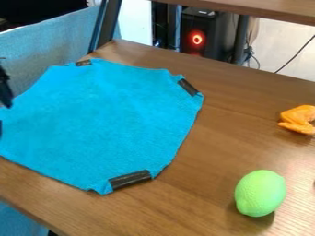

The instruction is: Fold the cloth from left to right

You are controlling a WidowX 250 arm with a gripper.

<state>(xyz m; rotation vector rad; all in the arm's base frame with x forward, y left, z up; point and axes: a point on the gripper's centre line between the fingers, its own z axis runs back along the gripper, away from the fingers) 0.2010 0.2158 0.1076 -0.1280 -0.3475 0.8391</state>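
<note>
The surface is a wooden table (203, 166). Nearest on it I record a green lime (260, 193), on bare wood and apart from the cloth (102, 124). The cloth lies spread over the left part of the table, with its near strip (130, 179) towards the table's near edge. The orange toy (299, 119) is well apart from it, at the right. Farther off, the right strip (188, 87) marks the cloth's right side; the far strip (83, 62) lies close to the table's far left corner.

My gripper (5, 90) is at the left edge of the view, by the cloth's left side. It is apart, not clamped on cloth.

Finding: no fold made. The step in hand, as I judge it, is securing the left edge. I should pinch a single layer close to that edge, test the hold with a small lift, then carry it in a low arc rightward. Too flat a pull would likely drag the whole cloth; too quick a release could leave a skewed crease. I should lower the edge before letting go.
</note>
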